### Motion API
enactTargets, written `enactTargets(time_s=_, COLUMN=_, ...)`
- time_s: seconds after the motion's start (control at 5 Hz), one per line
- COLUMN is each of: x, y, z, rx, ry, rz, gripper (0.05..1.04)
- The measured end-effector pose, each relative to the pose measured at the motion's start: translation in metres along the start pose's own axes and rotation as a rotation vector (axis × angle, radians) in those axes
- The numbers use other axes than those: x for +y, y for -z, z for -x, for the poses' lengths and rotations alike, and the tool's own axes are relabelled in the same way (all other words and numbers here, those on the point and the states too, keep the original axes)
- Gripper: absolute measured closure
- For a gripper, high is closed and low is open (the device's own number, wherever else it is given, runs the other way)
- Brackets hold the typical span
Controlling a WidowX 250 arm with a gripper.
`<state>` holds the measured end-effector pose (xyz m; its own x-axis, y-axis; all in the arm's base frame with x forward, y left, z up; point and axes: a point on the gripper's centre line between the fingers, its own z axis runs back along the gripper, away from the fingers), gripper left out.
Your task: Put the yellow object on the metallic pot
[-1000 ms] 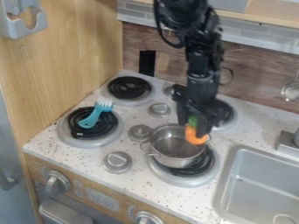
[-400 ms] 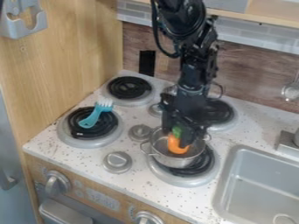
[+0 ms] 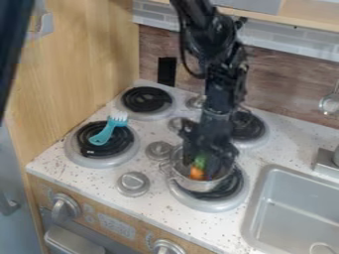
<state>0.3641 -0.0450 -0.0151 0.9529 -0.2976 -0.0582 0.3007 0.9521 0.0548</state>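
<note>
Orange, green-topped piece (image 3: pixel 197 172), presumably the task's yellow object, inside the metallic pot (image 3: pixel 197 186); gripper (image 3: pixel 205 170) down in the pot beside it, whether open or gripping indeterminable; step, seemingly final placement; next requirement, release if held, then a straight lift clear of the rim.

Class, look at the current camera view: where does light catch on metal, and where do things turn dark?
Camera view: pale highlights on the front stovetop knob and the sink's rim; the black gripper reads as a dark mass at the metal pot; an unidentifiable dark shape crosses the upper left.
</note>
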Motion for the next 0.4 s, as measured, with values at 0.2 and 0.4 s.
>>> enactTargets(time_s=0.2, x=-0.0018, y=0.0047, z=0.0038, rx=0.030, ry=0.010, rz=0.010, gripper=0.119)
enactTargets(time_s=0.4, x=0.0004, y=-0.0040, z=0.0035, rx=0.007, ry=-0.024, rz=-0.003, gripper=0.066)
